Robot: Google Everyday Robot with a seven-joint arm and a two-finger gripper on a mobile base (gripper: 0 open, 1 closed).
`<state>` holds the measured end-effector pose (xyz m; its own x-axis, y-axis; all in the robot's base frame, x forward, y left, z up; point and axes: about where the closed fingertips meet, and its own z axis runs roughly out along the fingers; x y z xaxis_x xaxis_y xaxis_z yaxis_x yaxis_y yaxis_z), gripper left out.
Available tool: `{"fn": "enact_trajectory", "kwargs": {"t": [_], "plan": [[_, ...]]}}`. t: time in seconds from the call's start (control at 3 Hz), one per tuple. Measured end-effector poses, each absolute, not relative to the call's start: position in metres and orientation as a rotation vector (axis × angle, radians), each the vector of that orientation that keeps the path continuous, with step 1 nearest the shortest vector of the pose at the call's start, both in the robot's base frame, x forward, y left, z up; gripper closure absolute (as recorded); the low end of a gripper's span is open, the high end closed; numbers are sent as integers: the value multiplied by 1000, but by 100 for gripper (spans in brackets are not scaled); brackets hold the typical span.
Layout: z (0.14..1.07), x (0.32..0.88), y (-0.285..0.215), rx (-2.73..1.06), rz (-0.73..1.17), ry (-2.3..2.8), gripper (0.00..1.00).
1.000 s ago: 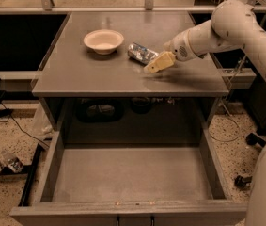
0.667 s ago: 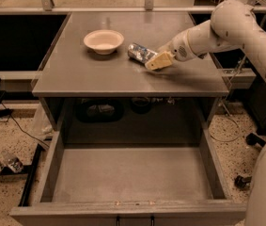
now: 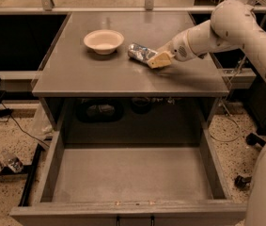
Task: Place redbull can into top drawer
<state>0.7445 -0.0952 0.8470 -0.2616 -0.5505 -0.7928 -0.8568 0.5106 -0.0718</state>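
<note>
The redbull can [image 3: 139, 52] lies on its side on the grey table top [image 3: 99, 74], right of a pale bowl [image 3: 103, 41]. My gripper [image 3: 155, 60] reaches in from the right on the white arm, and its tan fingers [image 3: 159, 60] lie against the can's right end. The top drawer [image 3: 130, 173] is pulled out below the table's front edge, its flat grey floor bare.
The white arm [image 3: 226, 27] crosses the table's right side. Dark objects [image 3: 99, 112] sit on the shelf under the table top. Plastic bottles [image 3: 1, 161] and cables lie on the floor at the left. A railing runs behind the table.
My gripper has closed most of the way at the can's right end. The can and bowl have stayed in place.
</note>
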Motion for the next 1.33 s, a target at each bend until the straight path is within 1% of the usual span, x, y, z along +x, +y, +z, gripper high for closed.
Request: {"fn": "enact_trajectory", "kwargs": {"t": [0.33, 1.0, 1.33], "plan": [[847, 744, -95, -1155, 483, 1949, 100], [863, 722, -91, -1222, 493, 1918, 100], [881, 699, -93, -1262, 485, 1877, 100]]}}
